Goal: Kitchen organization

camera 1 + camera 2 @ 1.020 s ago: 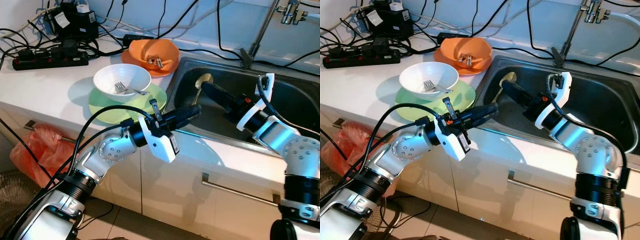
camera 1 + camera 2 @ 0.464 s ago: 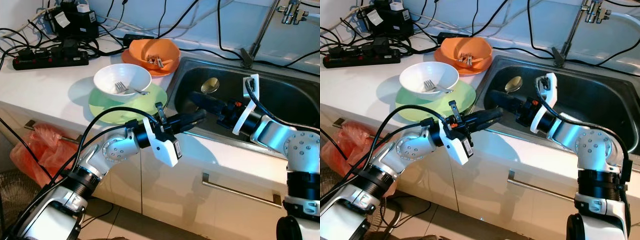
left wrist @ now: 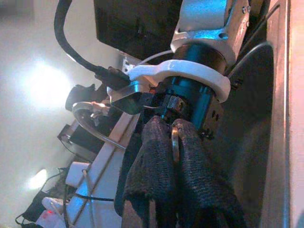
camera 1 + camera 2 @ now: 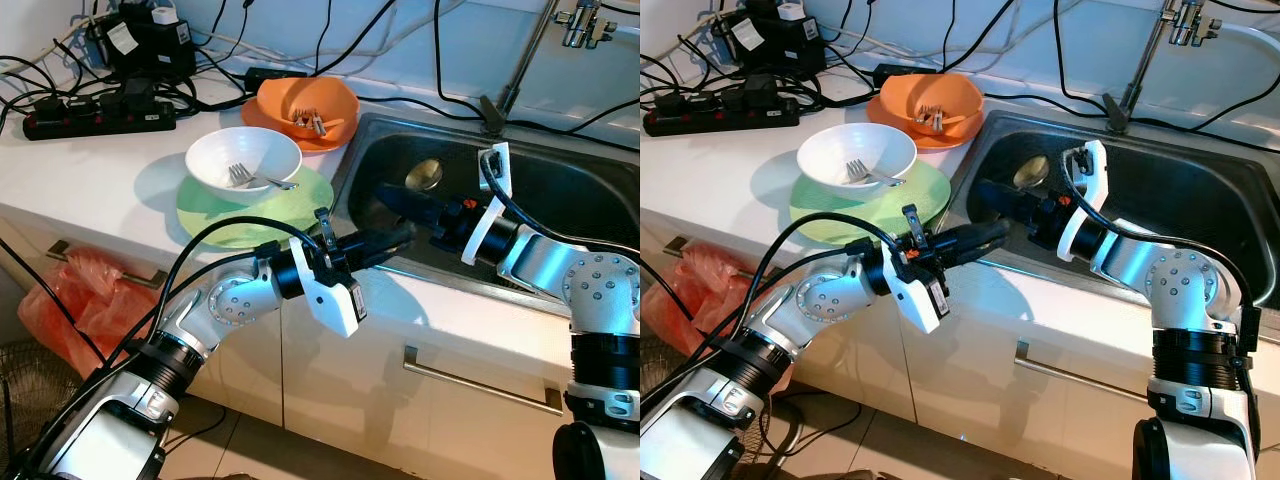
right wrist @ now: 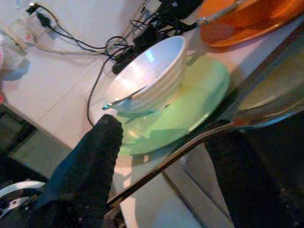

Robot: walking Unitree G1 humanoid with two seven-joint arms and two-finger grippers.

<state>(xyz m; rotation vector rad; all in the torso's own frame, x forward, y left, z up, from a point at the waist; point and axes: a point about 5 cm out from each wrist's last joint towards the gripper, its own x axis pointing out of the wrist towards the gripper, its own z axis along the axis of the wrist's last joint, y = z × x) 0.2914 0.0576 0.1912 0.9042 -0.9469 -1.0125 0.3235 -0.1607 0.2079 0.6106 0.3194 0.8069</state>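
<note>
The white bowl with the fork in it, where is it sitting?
The white bowl sits on the green plate on the counter, left of the sink, with the orange bowl just behind it.

I can read no text, brand, number or sign in any view. The white label on the black power adapter point(image 4: 124, 39) at the counter's back is too small to resolve.

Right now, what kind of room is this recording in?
Most likely a home kitchen: a steel sink is set in a white counter, with a faucet behind it, and used dishes beside it, a white bowl with a fork on a green plate.
</note>
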